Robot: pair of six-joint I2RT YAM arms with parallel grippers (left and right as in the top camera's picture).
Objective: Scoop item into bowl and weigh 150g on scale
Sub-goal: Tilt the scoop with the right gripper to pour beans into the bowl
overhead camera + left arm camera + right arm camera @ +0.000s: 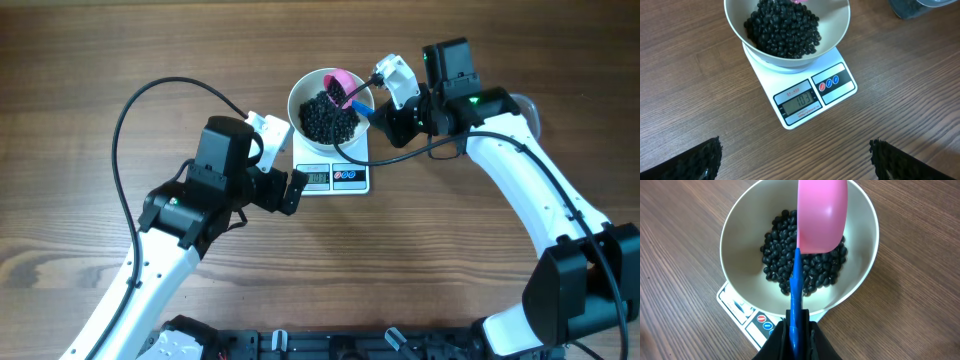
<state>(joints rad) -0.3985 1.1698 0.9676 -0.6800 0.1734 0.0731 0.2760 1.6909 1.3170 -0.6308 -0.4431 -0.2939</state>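
The white bowl (297,98) stands on the scale (332,178) and holds a heap of the item, small black beans (326,118). In the right wrist view the pink scoop (822,215) hangs over the beans (782,260) inside the bowl (740,245), and no beans show on the face I see. My right gripper (797,327) is shut on the scoop's blue handle (796,287). My left gripper (795,160) stands open over bare wood in front of the scale (835,82), holding nothing. The scale's display (801,104) seems to read 103.
A clear tub with dark contents (920,7) sits at the table's right, mostly hidden behind my right arm in the overhead view. A black cable (150,95) loops over the left side. The table surface is wood.
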